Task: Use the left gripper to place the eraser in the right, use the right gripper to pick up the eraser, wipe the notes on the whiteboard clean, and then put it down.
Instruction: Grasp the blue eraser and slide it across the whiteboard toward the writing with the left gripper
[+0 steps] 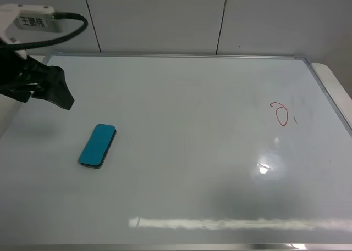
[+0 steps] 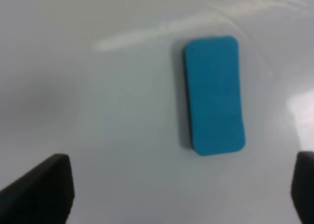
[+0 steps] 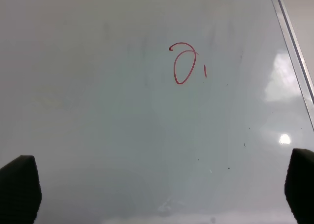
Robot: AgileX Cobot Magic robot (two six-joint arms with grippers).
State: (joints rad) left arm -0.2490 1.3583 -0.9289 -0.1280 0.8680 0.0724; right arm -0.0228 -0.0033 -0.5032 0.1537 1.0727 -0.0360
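The teal-blue eraser lies flat on the left part of the whiteboard. It also shows in the left wrist view. My left gripper hovers above the board, up and to the left of the eraser, apart from it. In the left wrist view the gripper is open and empty. The red notes are at the board's right side. They also show in the right wrist view. My right gripper is open and empty above the board; it is out of the exterior high view.
The board's silver frame runs along the right side, with a white table edge beyond it. A panelled wall stands behind the board. Light glare sits below the notes.
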